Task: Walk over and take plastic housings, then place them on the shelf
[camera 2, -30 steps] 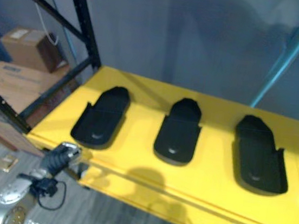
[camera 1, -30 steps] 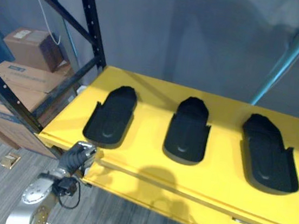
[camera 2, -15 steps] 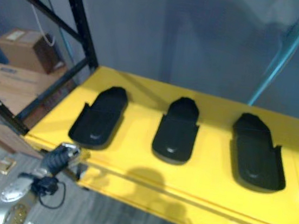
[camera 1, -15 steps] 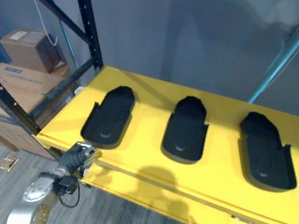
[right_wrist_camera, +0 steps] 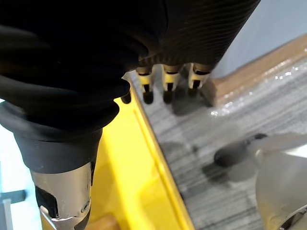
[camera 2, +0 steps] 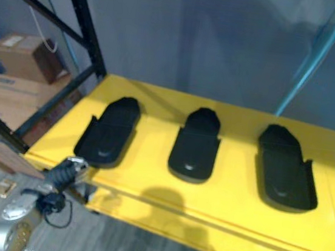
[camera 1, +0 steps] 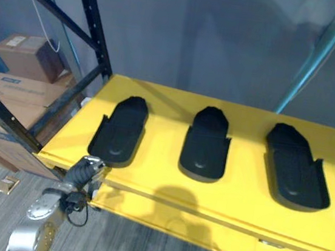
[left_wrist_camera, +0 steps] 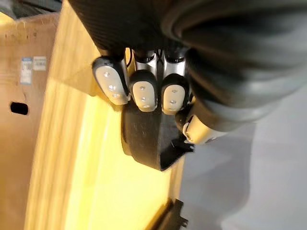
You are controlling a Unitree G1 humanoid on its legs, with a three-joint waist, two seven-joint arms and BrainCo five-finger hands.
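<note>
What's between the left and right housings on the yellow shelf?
The middle housing, with bare yellow shelf separating it from the left housing and the right housing. Seen in the left eye view.

Shelf open from the front, closed behind and at the left

Three housings (camera 1: 205, 145) lie side by side on the yellow shelf (camera 1: 237, 201), with bare lanes between them and a bare strip along the front edge. A grey wall (camera 1: 214, 39) shuts the back. A black post (camera 1: 94, 24) with slanting braces stands at the left rear corner, a teal pole (camera 1: 314, 55) at the right rear, and cardboard boxes (camera 1: 26, 56) past the left end.
</note>
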